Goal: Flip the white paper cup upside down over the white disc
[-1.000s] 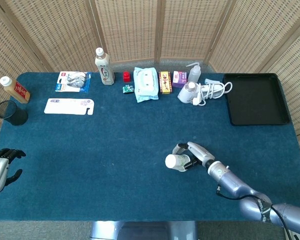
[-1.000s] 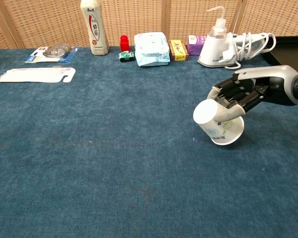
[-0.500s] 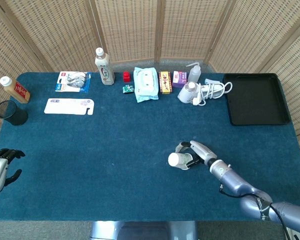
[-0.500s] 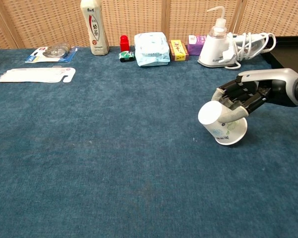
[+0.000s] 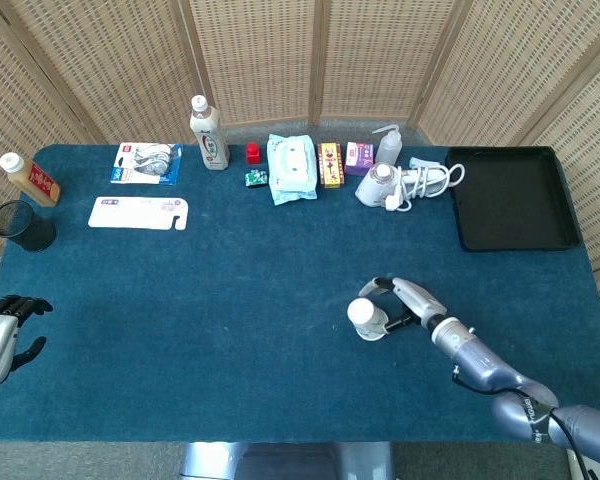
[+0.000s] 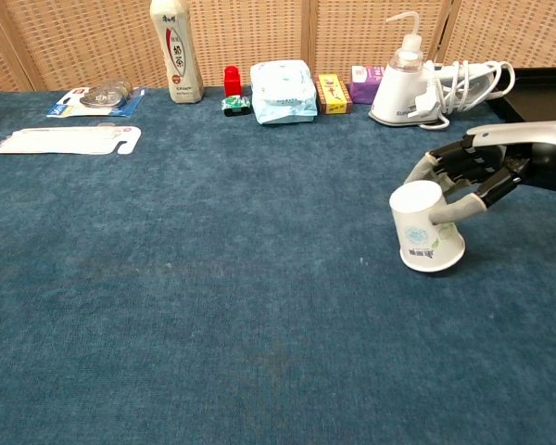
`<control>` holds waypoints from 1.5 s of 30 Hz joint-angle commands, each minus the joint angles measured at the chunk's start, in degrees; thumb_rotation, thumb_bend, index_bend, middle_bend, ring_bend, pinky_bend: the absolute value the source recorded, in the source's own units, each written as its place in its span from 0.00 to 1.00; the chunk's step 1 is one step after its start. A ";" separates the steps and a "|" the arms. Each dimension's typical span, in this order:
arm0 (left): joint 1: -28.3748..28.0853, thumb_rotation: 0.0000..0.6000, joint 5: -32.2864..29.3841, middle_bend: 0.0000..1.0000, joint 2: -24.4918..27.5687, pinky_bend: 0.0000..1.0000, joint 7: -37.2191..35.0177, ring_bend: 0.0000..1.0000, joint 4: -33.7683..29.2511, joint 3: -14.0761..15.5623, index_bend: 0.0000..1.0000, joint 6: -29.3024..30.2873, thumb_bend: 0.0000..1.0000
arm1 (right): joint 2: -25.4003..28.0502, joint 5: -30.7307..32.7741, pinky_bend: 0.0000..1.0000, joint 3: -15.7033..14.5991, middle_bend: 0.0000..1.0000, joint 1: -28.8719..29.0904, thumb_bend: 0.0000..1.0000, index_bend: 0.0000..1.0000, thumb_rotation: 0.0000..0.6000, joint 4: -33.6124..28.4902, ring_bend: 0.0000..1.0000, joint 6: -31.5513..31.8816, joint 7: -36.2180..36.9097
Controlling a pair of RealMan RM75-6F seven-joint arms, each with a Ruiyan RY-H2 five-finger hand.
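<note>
The white paper cup (image 5: pixel 366 318) (image 6: pixel 425 227) is still tilted, mouth down, at the blue table cloth, base up, right of centre. My right hand (image 5: pixel 408 301) (image 6: pixel 473 172) is just to its right, with the cup between the thumb and the fingers. The thumb lies against the cup's side, and the fingers (image 6: pixel 437 170) arch behind it with a small gap. No white disc shows in either view. My left hand (image 5: pixel 4 331) hangs off the table's near left corner, fingers apart and holding nothing.
Along the far edge stand a bottle (image 5: pixel 209 133), a wipes pack (image 5: pixel 291 167), small boxes (image 5: pixel 330 164), a spray bottle (image 5: pixel 386 146) and a white corded appliance (image 5: pixel 405 183). A black tray (image 5: pixel 511 197) lies far right. A dark cup (image 5: pixel 21 226) and a white card (image 5: pixel 138 213) lie left.
The cup has tipped nearer to upright but is still tilted. The hand has shifted right and its fingers have loosened off the cup. The left hand has stayed still.
</note>
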 commanded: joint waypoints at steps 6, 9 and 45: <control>0.08 1.00 0.12 0.47 -0.11 0.45 -0.30 0.35 0.20 -0.04 0.41 0.28 0.23 | 2.59 -2.69 0.09 -1.56 0.18 -0.32 0.27 0.18 0.87 -1.63 0.18 2.28 -1.78; 0.14 1.00 0.09 0.47 -0.19 0.45 -0.41 0.35 0.37 -0.04 0.41 0.34 0.23 | 3.75 -3.07 0.09 -1.92 0.18 -0.76 0.26 0.17 0.87 -3.28 0.17 3.33 -1.79; 4.50 1.00 1.60 0.47 -5.85 0.39 -3.01 0.35 4.34 1.91 0.41 5.33 0.23 | 3.27 3.37 0.34 -7.87 0.43 -25.03 0.29 0.52 0.88 -9.33 0.44 53.24 -45.92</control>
